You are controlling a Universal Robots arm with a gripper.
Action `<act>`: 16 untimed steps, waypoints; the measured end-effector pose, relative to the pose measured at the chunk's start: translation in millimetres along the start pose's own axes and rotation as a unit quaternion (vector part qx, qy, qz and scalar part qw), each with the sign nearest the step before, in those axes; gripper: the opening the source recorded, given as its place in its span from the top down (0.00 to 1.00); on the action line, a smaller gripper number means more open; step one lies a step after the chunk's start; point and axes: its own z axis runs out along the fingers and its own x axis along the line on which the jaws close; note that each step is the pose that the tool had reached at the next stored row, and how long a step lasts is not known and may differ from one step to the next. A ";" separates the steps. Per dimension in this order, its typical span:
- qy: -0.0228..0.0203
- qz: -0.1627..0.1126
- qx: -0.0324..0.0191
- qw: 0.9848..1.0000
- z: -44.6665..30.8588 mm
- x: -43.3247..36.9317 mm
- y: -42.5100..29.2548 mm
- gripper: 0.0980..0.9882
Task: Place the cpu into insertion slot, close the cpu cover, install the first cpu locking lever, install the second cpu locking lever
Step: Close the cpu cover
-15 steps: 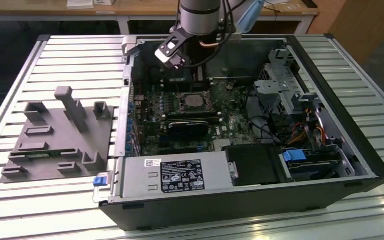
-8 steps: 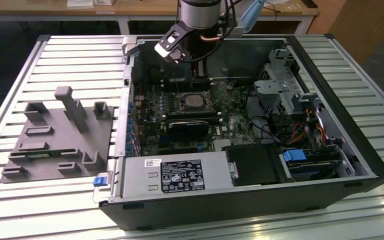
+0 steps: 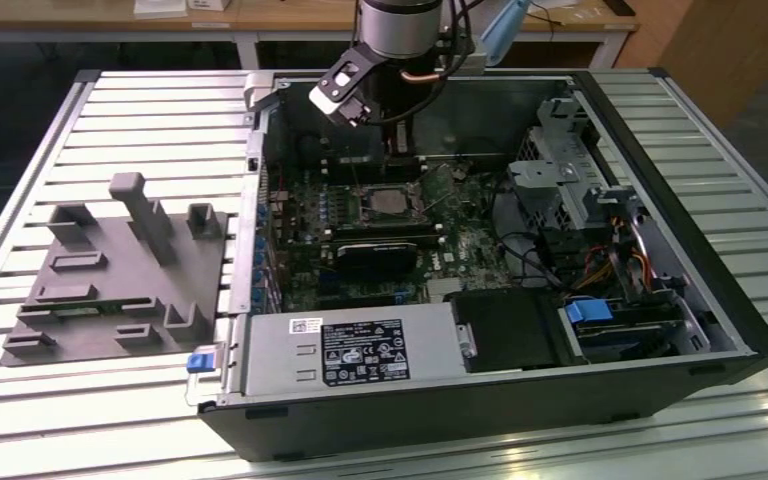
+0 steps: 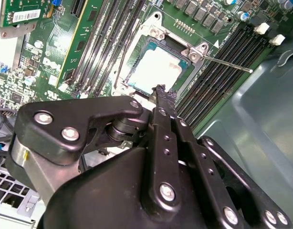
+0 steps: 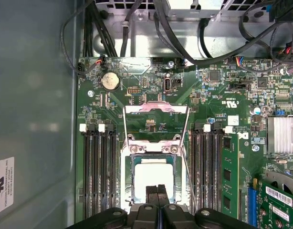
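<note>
Jaws closed: fingertips pressed together with only a seam between them, nothing held. In the first wrist view the gripper [image 5: 157, 192] tip sits over one edge of the cpu [image 5: 153, 175]. The second wrist view shows the same, gripper [image 4: 161, 91] tip at the cpu [image 4: 158, 69] rim. Can't tell whether it touches.

cpu is seated flat in the slot [image 5: 153, 158], silver top up, square to the rim.

cover [image 5: 156, 109] is open. It is swung back off the slot on the hinge side away from the gripper, and green board [image 5: 211, 102] shows through its window.

One lever [image 4: 227, 63] stands free, not hooked down. It is a thin rod running out from a slot corner across the RAM slots [image 4: 218, 86]. In the first wrist view the lever [image 5: 190, 179] runs along one side of the slot.

RAM slots flank the slot on both sides, with one RAM stick [image 5: 229, 174] fitted in the outer bank. A coin cell [image 5: 110, 81] sits on the board beyond the cover.

In the exterior view the arm comes straight down into the open case [image 3: 718, 300], and the cpu [image 3: 384, 200] shows bright mid-board just below it. The power supply [image 3: 357, 350] fills the case's near edge. A grey fixture [image 3: 117, 270] sits on the slatted table [image 3: 64, 420] at the exterior view's left, well apart from the gripper.
</note>
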 end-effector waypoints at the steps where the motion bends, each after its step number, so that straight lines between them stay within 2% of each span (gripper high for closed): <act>1: 0.000 0.000 0.000 1.000 0.0 0.0 0.0 1.00; 9: 0.000 0.000 0.000 1.000 -0.5 0.0 0.0 1.00; 13: 0.000 0.000 0.000 1.000 -6.1 0.0 0.2 1.00; 16: 0.000 0.000 0.000 1.000 -6.9 0.0 0.3 1.00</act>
